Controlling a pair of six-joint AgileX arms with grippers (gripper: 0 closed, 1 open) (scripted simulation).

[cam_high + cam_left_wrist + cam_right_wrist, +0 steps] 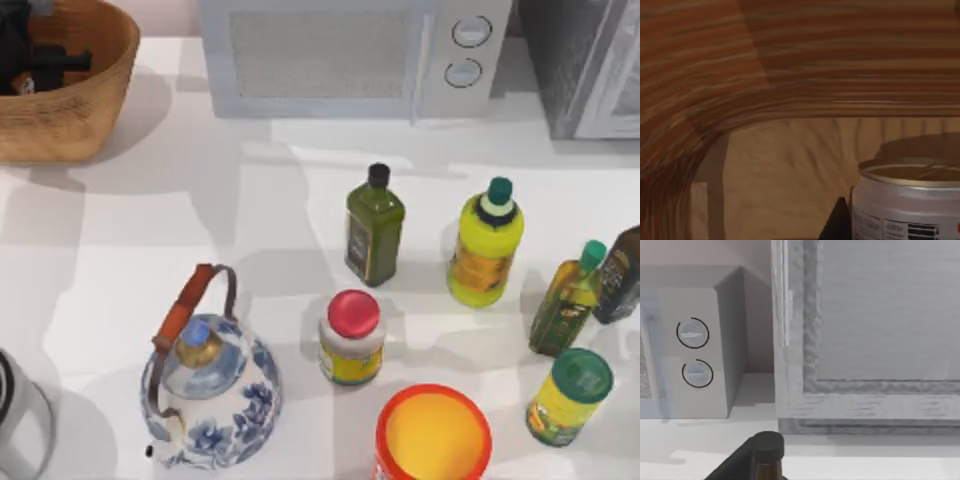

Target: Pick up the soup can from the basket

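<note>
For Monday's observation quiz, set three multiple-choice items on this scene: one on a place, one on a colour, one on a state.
1. Where does the basket stand? A far left; B centre; C near right.
2. The lid of the jar beside the kettle is: A green; B red; C black.
3. The soup can is: A on its side; B upright inside the basket; C upside down.
Answers: A, it sits at the top view's far left; B, the lid is red; B, it stands upright on the basket floor, where the left pincer reaches.
</note>
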